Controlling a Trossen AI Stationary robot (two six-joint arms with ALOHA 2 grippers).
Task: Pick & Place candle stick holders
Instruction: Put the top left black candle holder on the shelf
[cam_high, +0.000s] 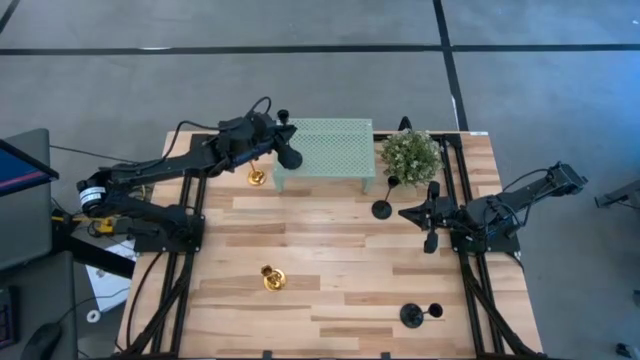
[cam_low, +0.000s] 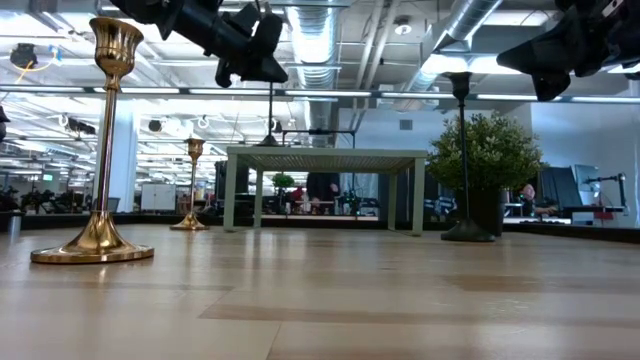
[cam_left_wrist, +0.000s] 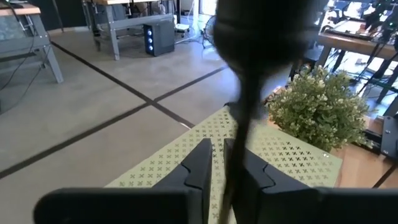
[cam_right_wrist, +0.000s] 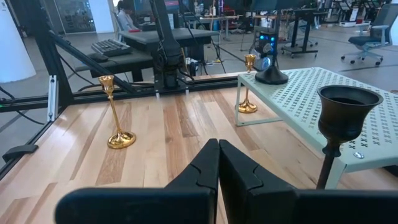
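Observation:
My left gripper (cam_high: 287, 150) is shut on a matte black candlestick holder (cam_low: 270, 110) over the left end of the mint-green perforated stand (cam_high: 330, 145). My right gripper (cam_high: 405, 213) is shut and empty, and hovers at the table's right side. A second black holder (cam_high: 384, 205) stands on its round base just left of it, with its cup close in the right wrist view (cam_right_wrist: 345, 112). A third black holder (cam_high: 415, 315) is at the near right. One gold holder (cam_high: 256, 178) stands by the stand's left leg. Another gold holder (cam_high: 272, 280) stands near the table's front. My left gripper pinches the black holder's thin stem (cam_left_wrist: 235, 162) between its two fingers (cam_left_wrist: 200, 163), high up under the cup. The fingers slant down from the table's left and lie across the stem. The holder is upright, and its round base (cam_right_wrist: 272, 76) seems to sit on the stand's top.
A green potted plant (cam_high: 410, 152) stands right of the stand, at the far right. The wooden tabletop (cam_high: 330, 250) between the stand and the near gold holder is bare. Black frame rails (cam_high: 190, 230) run along both table sides.

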